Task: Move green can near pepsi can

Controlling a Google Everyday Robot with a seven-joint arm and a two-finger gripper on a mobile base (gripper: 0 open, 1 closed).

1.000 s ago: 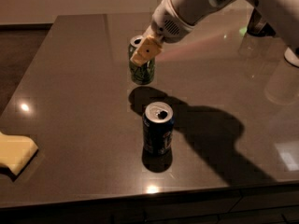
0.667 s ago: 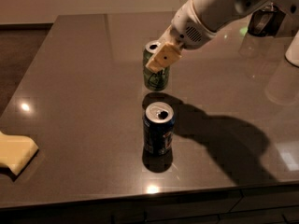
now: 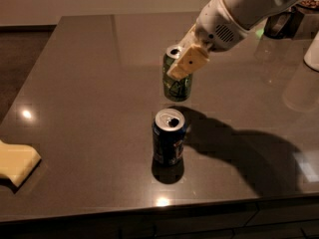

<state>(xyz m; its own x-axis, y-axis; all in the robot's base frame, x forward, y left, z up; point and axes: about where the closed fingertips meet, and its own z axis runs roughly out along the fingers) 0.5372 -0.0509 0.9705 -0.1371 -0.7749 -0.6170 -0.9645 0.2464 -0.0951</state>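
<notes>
Dark counter, frame centre: gripper clamped on green can, just above pepsi can; careless lowering could topple pepsi can.

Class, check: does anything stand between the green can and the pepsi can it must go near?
Nothing visible does. The gripper is shut on the green can, just behind the pepsi can, with only bare table between them. The yellow object lies far off at the left edge.
</notes>
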